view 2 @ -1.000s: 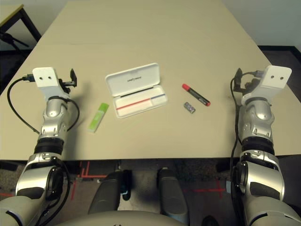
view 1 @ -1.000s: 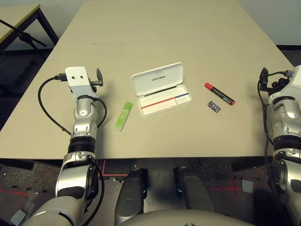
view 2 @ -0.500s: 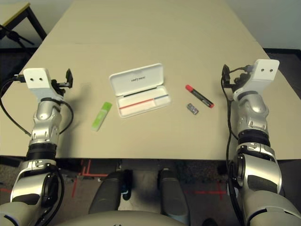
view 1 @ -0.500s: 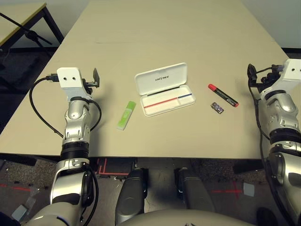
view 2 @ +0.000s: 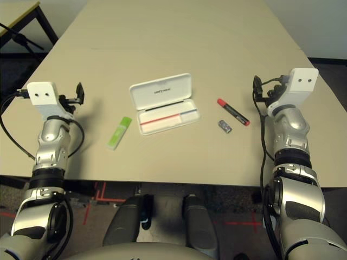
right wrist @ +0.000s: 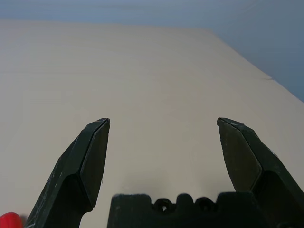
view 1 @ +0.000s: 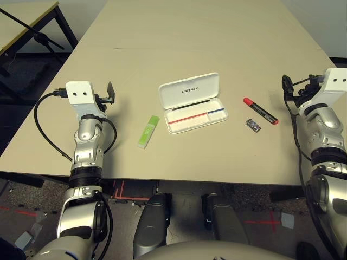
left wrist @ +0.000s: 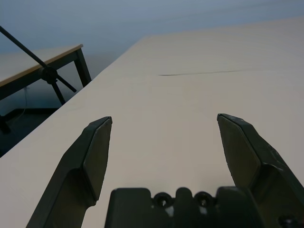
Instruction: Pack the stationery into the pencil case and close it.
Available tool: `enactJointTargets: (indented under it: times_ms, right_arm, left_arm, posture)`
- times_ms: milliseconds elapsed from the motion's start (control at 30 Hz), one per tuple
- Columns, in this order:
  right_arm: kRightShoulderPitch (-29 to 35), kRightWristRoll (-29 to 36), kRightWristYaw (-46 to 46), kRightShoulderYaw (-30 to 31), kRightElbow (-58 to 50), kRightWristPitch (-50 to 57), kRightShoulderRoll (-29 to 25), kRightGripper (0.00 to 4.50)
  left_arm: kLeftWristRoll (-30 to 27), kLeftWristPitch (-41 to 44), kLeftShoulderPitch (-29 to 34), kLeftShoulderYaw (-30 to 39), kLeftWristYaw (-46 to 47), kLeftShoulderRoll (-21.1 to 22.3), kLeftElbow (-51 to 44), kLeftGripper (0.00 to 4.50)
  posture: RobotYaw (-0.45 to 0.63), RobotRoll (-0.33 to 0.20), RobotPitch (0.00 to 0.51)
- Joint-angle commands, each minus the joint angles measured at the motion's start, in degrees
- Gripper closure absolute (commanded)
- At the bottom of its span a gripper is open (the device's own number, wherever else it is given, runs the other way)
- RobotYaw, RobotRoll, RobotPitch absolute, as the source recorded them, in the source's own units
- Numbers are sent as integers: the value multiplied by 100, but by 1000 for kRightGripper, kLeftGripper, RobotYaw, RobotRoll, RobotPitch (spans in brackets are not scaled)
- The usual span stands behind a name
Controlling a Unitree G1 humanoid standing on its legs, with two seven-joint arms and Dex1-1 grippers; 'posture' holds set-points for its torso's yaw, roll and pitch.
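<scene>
The pencil case (view 1: 192,103) lies open at the table's middle, white lid with "UNITREE" folded back, tray with a red and blue line toward me. A light-green highlighter (view 1: 147,131) rests on the table left of it. To its right lie a red marker with a black end (view 1: 260,110) and a tiny dark grey piece (view 1: 252,125). My left gripper (view 1: 110,93) hovers open and empty left of the highlighter; its fingers (left wrist: 92,152) spread wide. My right gripper (view 1: 287,86) is open and empty just right of the marker, whose red tip (right wrist: 9,221) peeks in beside the fingers.
The beige table (view 1: 206,38) stretches far back beyond the case. Its near edge (view 1: 190,177) runs just below the items. A second table with a black stand (view 1: 32,30) sits off the far left.
The head camera has shifted a little. My right gripper has moved inward, closer to the red marker. My left gripper has drifted slightly outward from the highlighter. Both stay open.
</scene>
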Motion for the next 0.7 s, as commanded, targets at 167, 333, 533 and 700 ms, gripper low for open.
enactJointTargets:
  times_ms: [167,333,533,700]
  right_arm:
    - [63,51,-14,-49,-42,-14,-42,0]
    - [44,48,-19,-59,-40,-15,-67,0]
    - [6,87,694,146,-332,179,-196,0]
    - [152,159,1609,397,-918,663,-422,0]
  left_arm:
    - [-76,11,-185,101,-49,56,247,38]
    - [-101,4,-232,90,-122,25,290,38]
    - [-431,535,-189,-287,-1346,271,-420,38]
    - [-788,1699,12,-632,-2389,767,-1502,38]
  posture:
    - [65,0,139]
    - [65,0,137]
    - [82,0,115]
    - [96,0,118]
